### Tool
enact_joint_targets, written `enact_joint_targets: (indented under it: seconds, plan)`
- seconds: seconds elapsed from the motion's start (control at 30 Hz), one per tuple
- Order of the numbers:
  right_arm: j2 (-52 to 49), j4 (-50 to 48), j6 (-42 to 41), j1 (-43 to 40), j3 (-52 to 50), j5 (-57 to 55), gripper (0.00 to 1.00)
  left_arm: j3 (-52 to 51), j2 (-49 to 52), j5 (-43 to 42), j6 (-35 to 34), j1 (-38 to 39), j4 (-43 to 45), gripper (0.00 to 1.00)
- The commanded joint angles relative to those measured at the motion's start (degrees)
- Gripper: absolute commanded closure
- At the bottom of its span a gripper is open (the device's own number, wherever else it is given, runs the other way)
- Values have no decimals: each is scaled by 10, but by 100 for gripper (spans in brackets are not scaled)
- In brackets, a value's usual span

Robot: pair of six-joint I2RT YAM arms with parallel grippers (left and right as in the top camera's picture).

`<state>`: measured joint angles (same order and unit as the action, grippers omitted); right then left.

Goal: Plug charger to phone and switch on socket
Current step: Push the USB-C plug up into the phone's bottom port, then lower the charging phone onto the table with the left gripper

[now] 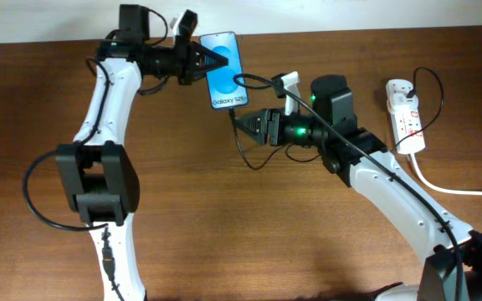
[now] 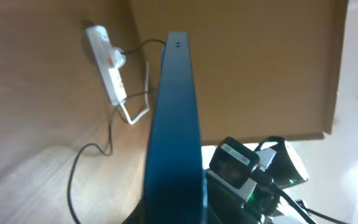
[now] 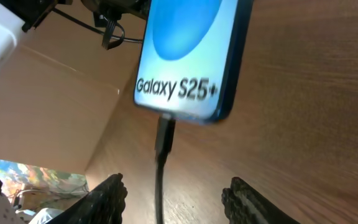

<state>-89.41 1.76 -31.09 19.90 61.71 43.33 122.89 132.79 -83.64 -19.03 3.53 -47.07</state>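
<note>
The phone (image 1: 224, 79) is held up in the air over the back middle of the wooden table (image 1: 224, 234), its blue screen lit and the black words "Galaxy S25+" readable near its lower end. In the left wrist view the phone (image 2: 176, 112) appears edge-on, a slim dark-blue slab running up the centre of the picture. The left gripper (image 1: 216, 58) reaches in from the left side and is clamped on the phone's upper part, its dark fingers overlapping the screen's edge.

The charger (image 3: 161, 168) meets the bottom edge of the phone (image 3: 185, 50): in the right wrist view its small black connector stands against the port just under the lettering, and appears seated there. From that point the thin black cable drops straight back toward the camera. In the overhead view the charger (image 1: 239, 150) hangs in a loose loop on the table below the phone.

The right gripper (image 1: 239, 123) lies just below the phone's lower end, pointing at it. Its fingers (image 3: 107, 199) are spread wide, one to each side of the cable, and they grip nothing; the cable passes through the gap between them without either finger touching it.

The socket (image 1: 406, 113) lies well apart at the right edge of the table, a white strip with red switches, its thick white cord (image 1: 442, 186) trailing off to the right. The left wrist view shows the socket (image 2: 107, 62) in the distance, with thin black wire running from it. Whether its switches are on cannot be told.
</note>
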Motion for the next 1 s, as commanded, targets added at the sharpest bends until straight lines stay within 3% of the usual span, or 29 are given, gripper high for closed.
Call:
enact_joint_targets:
  seconds: [0.0,0.07,0.2,0.27,0.43,0.63,0.73,0.83,0.97]
  plan:
    - [9,6,6,-1,12,1,43,6,-3,67,5,-17,-3,100]
    - [9,21,6,-2,12,-9,39,6,-3,156,14,-17,-47,100]
    - [9,83,7,-2,12,-66,37,6,-3,309,141,-13,-221,100]
    - [9,89,7,-2,12,-69,37,5,-3,336,172,-13,-251,100]
    - [9,101,9,0,12,-81,37,-10,24,396,176,1,-265,100]
    - [9,116,9,0,12,-83,37,-10,71,447,234,50,-236,100]
    - [9,118,8,0,12,-83,37,-10,71,518,187,53,-231,100]
    - [9,118,8,0,12,-83,37,-10,71,522,146,53,-230,100]
    - [9,127,8,0,12,-87,37,-10,71,522,145,53,-233,100]
